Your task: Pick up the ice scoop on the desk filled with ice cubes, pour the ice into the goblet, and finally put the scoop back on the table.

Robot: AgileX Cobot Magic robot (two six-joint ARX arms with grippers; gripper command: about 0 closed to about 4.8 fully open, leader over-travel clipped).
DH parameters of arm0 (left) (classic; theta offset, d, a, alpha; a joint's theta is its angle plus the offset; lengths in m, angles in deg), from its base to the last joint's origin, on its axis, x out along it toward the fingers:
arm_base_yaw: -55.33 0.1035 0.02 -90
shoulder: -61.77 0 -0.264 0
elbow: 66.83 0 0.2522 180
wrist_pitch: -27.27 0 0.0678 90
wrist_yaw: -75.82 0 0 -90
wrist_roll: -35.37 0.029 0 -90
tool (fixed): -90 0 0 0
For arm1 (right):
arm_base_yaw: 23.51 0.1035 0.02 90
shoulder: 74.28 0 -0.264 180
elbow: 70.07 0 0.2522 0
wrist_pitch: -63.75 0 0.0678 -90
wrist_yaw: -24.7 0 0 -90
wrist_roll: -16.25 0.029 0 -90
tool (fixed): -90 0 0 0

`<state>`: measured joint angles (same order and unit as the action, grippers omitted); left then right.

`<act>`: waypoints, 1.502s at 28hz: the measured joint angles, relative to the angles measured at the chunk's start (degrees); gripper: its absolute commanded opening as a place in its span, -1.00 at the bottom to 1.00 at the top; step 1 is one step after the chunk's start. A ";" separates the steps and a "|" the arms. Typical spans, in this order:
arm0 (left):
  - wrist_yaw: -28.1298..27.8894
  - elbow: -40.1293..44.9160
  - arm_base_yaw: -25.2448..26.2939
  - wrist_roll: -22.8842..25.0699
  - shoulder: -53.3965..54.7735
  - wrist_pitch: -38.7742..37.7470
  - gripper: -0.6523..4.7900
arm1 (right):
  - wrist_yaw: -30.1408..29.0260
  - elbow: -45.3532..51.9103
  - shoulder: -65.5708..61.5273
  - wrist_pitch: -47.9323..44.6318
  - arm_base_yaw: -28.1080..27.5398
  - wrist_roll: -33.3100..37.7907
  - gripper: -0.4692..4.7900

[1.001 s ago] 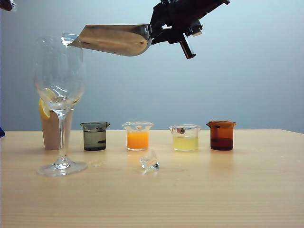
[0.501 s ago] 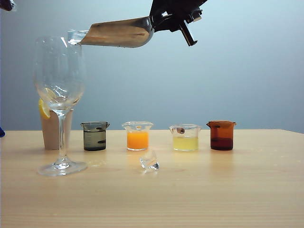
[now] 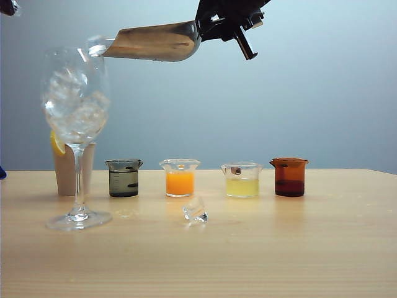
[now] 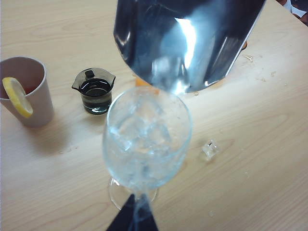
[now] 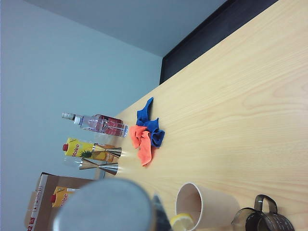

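Observation:
High over the desk (image 3: 279, 248), the shiny ice scoop (image 3: 152, 42) is tipped mouth-down toward the goblet (image 3: 79, 180). My right gripper (image 3: 214, 25) is shut on its handle. One ice cube (image 3: 96, 45) sits at the scoop's lip, right above the glass rim. Several ice cubes (image 3: 74, 112) fill the goblet's bowl. A single cube (image 3: 195, 211) lies loose on the wood. From the left wrist view the scoop (image 4: 187, 43) hangs over the goblet (image 4: 147, 134), and my left gripper (image 4: 132, 219) is shut and empty above the glass foot. The right wrist view shows the blurred handle end (image 5: 106, 207).
Four small beakers stand in a row behind: grey (image 3: 124, 178), orange (image 3: 180, 178), yellow (image 3: 242, 180), brown (image 3: 289, 177). A paper cup (image 3: 65, 167) with a lemon slice stands behind the goblet. Cloths (image 5: 147, 134), a bottle (image 5: 96, 123) and juice cartons lie further off.
The scoop's handle end rose, tipping the mouth lower. Ice cubes slid out, and the goblet, empty before, now holds them. The goblet shifted slightly.

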<state>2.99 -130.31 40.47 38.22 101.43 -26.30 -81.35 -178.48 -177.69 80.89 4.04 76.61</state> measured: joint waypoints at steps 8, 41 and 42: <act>0.00 0.00 0.00 -0.09 0.00 0.00 -0.78 | 0.02 0.00 0.00 -0.02 0.02 -0.28 -0.84; -13.09 -1.42 -22.71 -5.05 0.55 9.86 -0.78 | -15.74 21.11 12.50 1.20 -33.57 0.17 -0.84; -13.75 -1.44 -23.93 -5.51 0.81 10.34 -0.78 | -16.13 22.05 12.57 0.72 -35.41 0.13 -0.84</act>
<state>-10.76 -131.75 16.54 32.71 102.24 -15.96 -97.48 -156.43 -165.12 81.61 -31.37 76.74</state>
